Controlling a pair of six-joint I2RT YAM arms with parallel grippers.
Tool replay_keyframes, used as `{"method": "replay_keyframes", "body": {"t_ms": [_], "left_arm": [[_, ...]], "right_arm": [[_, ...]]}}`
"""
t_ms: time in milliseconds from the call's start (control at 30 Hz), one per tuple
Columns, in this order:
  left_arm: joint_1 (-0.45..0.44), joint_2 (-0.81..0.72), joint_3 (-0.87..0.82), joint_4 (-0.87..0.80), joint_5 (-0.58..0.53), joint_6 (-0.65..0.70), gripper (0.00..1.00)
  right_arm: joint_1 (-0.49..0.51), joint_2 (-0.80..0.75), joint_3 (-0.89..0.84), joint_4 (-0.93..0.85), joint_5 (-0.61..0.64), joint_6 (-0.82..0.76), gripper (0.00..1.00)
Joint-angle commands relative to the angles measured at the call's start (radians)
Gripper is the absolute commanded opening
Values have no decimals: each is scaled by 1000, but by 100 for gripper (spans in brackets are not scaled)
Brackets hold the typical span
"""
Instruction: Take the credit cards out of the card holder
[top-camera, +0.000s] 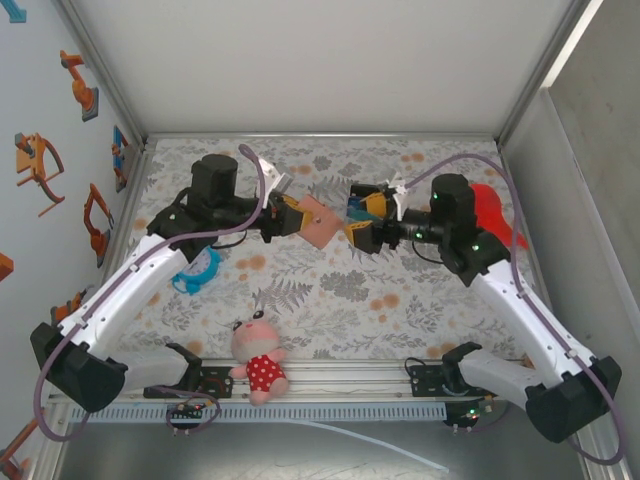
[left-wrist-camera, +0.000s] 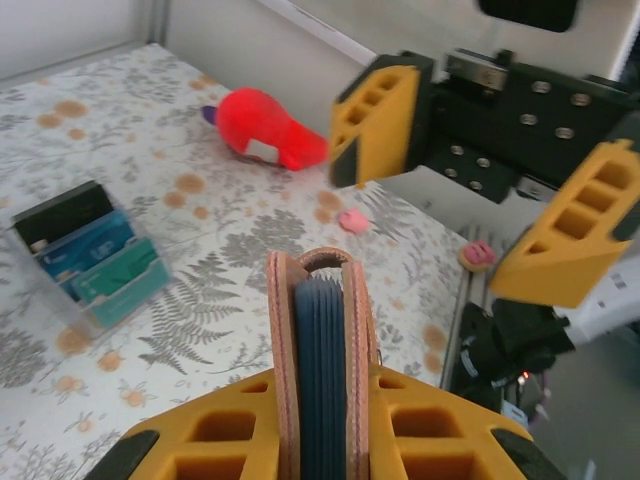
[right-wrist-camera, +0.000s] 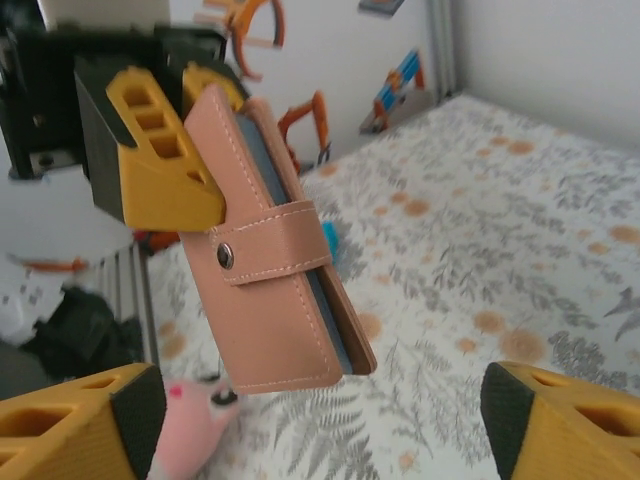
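Pinkish card holder is clamped in left hand, facing the spread right hand.

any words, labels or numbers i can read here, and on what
None readable anywhere.
cards in the clear box: faint print, too blurred to read.
white patch on the red plush toy: blurred, no letters legible.
card holder: no lettering shows.

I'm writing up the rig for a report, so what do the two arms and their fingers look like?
Both the left arm and right arm have white lower links, black upper housings and a grey-purple cable looped alongside. The fingers are yellow blocks with hollow cells and black tips. Small green lights dot the right arm.
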Motion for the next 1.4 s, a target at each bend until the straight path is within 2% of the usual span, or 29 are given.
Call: {"method": "replay_keyframes", "body": {"t_ms": [0, 200, 433, 500, 533, 633, 667, 767, 867, 900, 933, 1067, 1133, 1233, 1367], "left_arm": [[-28, 23, 60, -47, 111, 123, 4], [-66, 56, 96, -92, 117, 203, 3], [-62, 72, 106, -70, 117, 181, 3], [-58, 69, 104, -59, 115, 167, 3], [-53, 68, 102, -49, 116, 157, 4], [-40, 62, 93, -7, 112, 108, 17], [-35, 61, 88, 9, 106, 85, 27], [-24, 42, 63, 71, 73, 18, 76], [-16, -3, 12, 150, 6, -57, 87], [-14, -23, -6, 175, -32, -81, 94], [-14, -51, -35, 208, -83, -108, 97], [-13, -156, -155, 305, -307, -215, 97], [-13, -193, -197, 317, -380, -253, 97], [-13, -237, -265, 354, -438, -314, 97], [-16, -255, -353, 463, -444, -392, 97]], "right_arm": [[33, 52, 110, -198, -87, -175, 80], [93, 143, 188, -310, -113, -269, 77], [103, 181, 203, -338, -177, -302, 57], [103, 173, 193, -336, -174, -309, 43], [103, 167, 188, -335, -174, -313, 31], [103, 154, 172, -315, -164, -305, 1], [103, 150, 165, -300, -159, -296, 0], [103, 127, 134, -240, -119, -258, 0], [103, 84, 87, -158, -72, -216, 0], [103, 69, 71, -127, -55, -200, 0], [103, 51, 51, -87, -33, -176, 0], [103, -19, -30, 79, 96, -58, 0], [104, -43, -64, 160, 144, 17, 0], [103, -60, -90, 259, 210, 136, 0], [103, -59, -125, 409, 251, 302, 0]]}}
